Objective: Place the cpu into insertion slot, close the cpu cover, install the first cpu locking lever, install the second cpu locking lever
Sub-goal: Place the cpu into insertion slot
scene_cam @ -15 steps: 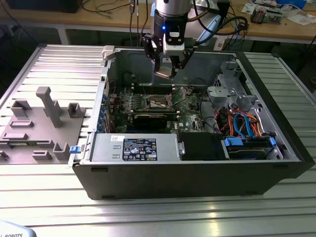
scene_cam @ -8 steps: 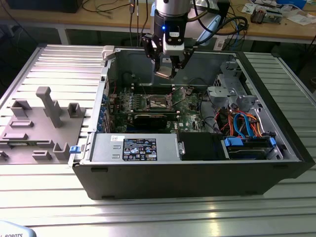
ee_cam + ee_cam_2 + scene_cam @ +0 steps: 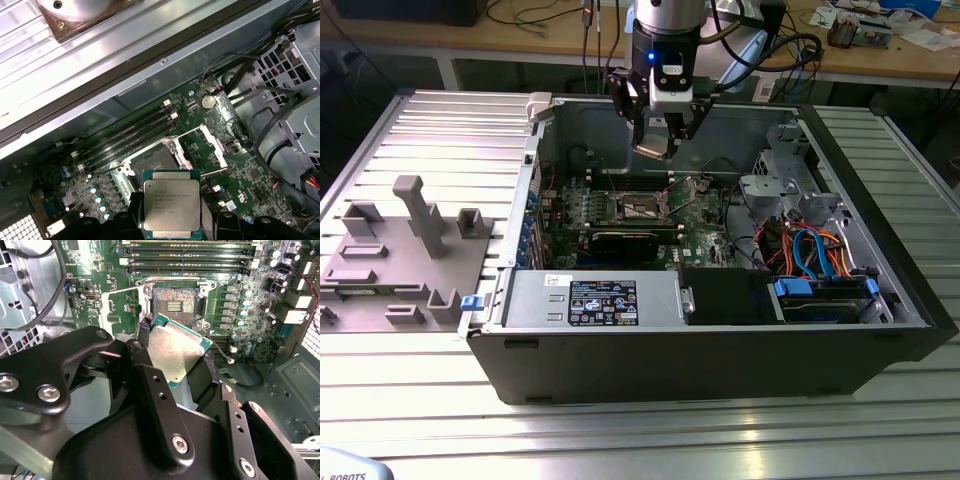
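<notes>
My gripper (image 3: 660,138) hangs inside the open computer case (image 3: 720,350). In the exterior view it sits at about 12 o'clock from the insertion slot (image 3: 642,207), above the green motherboard (image 3: 705,228) and not touching it. The jaws are drawn in narrow and pinch the cpu (image 3: 176,354) by two opposite edges. Both wrist views show its silvery metal top facing the cameras and its green rim showing at the corners.

The chip is in the air, short of the socket. The socket recess is bare, and its field of contacts shows in the second wrist view. The cpu cover (image 3: 213,145) is swung open and lies off to one side of the socket. In the exterior view that side is about 2 o'clock. Green board shows through the cover's window.

The long memory slots (image 3: 190,255) run just beside the socket, on the side away from my fingers (image 3: 145,342). In the exterior view the grey drive cage (image 3: 775,170) stands at 3 o'clock from the socket. A grey fixture block (image 3: 410,255) lies on the ribbed table (image 3: 620,430) at 9 o'clock from the case, right next to it.
</notes>
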`<state>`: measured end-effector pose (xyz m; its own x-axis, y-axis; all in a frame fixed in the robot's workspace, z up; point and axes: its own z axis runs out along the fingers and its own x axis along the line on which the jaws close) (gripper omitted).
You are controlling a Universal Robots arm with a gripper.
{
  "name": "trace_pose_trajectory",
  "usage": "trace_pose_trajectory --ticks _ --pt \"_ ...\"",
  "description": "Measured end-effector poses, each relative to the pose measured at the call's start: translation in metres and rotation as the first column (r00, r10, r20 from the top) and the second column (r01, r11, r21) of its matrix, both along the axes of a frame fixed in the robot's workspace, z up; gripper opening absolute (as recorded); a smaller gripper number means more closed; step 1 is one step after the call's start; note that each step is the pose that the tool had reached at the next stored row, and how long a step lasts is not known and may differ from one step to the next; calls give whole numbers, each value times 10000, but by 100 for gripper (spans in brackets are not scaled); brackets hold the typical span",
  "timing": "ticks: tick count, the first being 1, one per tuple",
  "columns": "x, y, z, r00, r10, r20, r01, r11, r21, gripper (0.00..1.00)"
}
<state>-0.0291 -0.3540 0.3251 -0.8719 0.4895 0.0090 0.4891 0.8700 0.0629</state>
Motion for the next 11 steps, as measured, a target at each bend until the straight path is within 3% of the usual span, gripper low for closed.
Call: trace_pose_trajectory --ticks 11 --pt "0 0 0 9999 -104 0 104 9999 0 54"
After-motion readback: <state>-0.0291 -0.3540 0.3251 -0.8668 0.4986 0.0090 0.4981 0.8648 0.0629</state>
